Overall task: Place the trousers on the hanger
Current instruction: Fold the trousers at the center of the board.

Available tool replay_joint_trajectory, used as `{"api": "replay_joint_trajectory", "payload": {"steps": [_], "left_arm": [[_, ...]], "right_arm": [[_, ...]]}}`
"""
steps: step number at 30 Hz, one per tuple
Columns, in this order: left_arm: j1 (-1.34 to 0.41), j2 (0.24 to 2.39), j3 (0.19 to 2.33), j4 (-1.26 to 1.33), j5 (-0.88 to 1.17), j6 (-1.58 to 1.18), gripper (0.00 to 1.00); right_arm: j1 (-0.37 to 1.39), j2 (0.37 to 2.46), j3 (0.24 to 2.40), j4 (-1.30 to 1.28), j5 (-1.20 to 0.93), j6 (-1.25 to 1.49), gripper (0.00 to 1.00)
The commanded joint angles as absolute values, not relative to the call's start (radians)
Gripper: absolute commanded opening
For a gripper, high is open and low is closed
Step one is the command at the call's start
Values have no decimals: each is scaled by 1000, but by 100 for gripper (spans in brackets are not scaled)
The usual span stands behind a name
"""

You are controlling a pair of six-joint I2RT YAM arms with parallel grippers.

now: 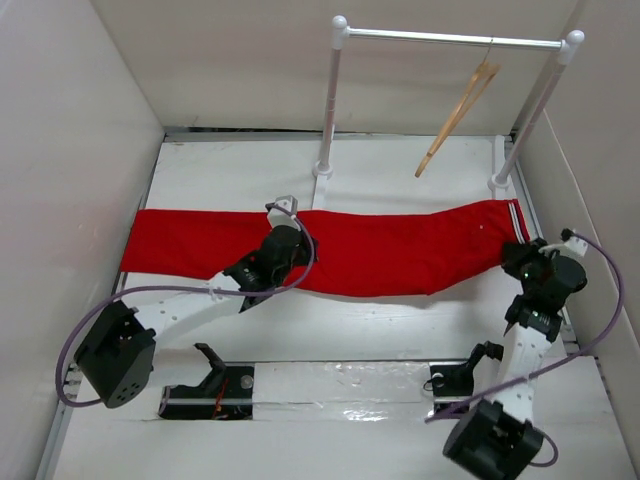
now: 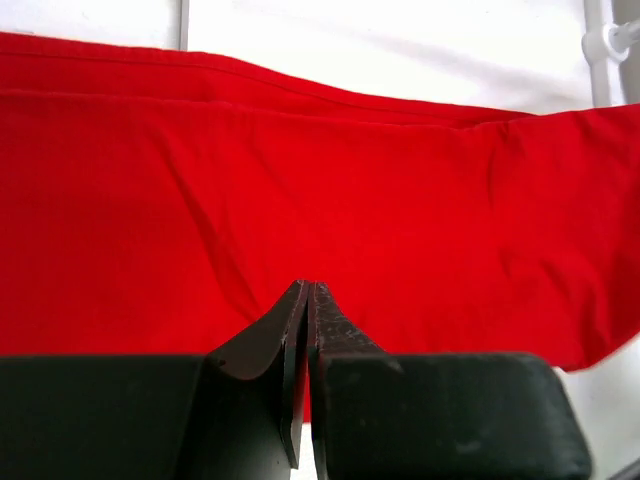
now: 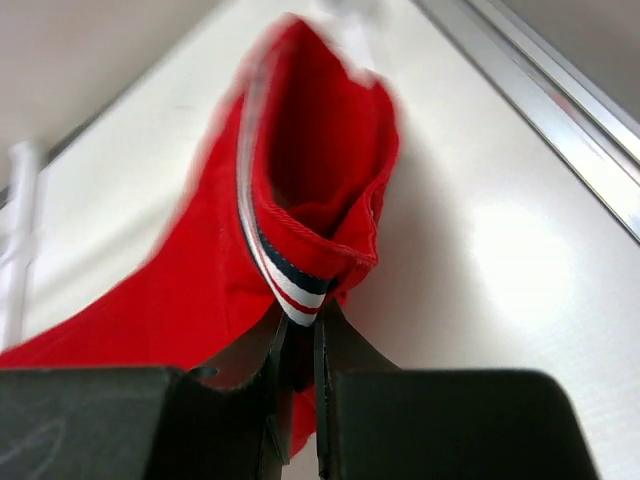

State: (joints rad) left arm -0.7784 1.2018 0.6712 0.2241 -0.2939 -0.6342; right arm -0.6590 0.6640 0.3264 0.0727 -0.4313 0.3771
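The red trousers (image 1: 400, 255) lie stretched left to right across the white table. My left gripper (image 1: 281, 236) sits over their middle; in the left wrist view its fingers (image 2: 308, 290) are pressed together on the fabric (image 2: 400, 200), with creases running toward the tips. My right gripper (image 1: 524, 252) is at the right end, shut (image 3: 298, 325) on the waistband with its white, navy and red stripe (image 3: 300, 290), which is raised a little off the table. The wooden hanger (image 1: 460, 115) hangs tilted from the rail at the back right.
The white clothes rail (image 1: 450, 38) stands on two posts (image 1: 328, 110) (image 1: 525, 120) at the back, just behind the trousers. Grey walls close in the table on the left, right and back. A rail foot (image 2: 610, 40) shows in the left wrist view.
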Motion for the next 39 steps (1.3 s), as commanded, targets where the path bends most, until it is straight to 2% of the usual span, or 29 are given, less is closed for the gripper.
{"api": "replay_joint_trajectory", "payload": {"steps": [1,3,7,9,14,18,26,33,37,39], "left_arm": [[-802,1227,635,340,-376,-609,0],[-802,1233,601,360,-373,-609,0],[-802,1238,548,374,-382,-611,0],[-802,1233,514,377,-382,-624,0],[-813,1241,437,423,-368,-667,0],[-831,1256,391,445,-380,-693,0],[-888,1356,324,512,-360,-748,0],[-1014,1419,350,534,-377,-804,0],[-1103,1564,468,549,-365,-807,0],[-1140,1636,595,537,-362,-801,0]], "right_arm": [[-498,554,462,-28,-532,279,0],[-386,529,489,-78,-522,238,0],[9,540,497,-100,-434,262,0],[144,555,505,-80,-349,293,0],[571,728,651,37,-151,339,0],[725,836,828,40,-5,319,0],[746,828,1048,3,106,285,0],[677,687,1129,-124,152,252,0],[649,627,1180,-213,160,226,0],[640,614,1219,-245,156,206,0]]}}
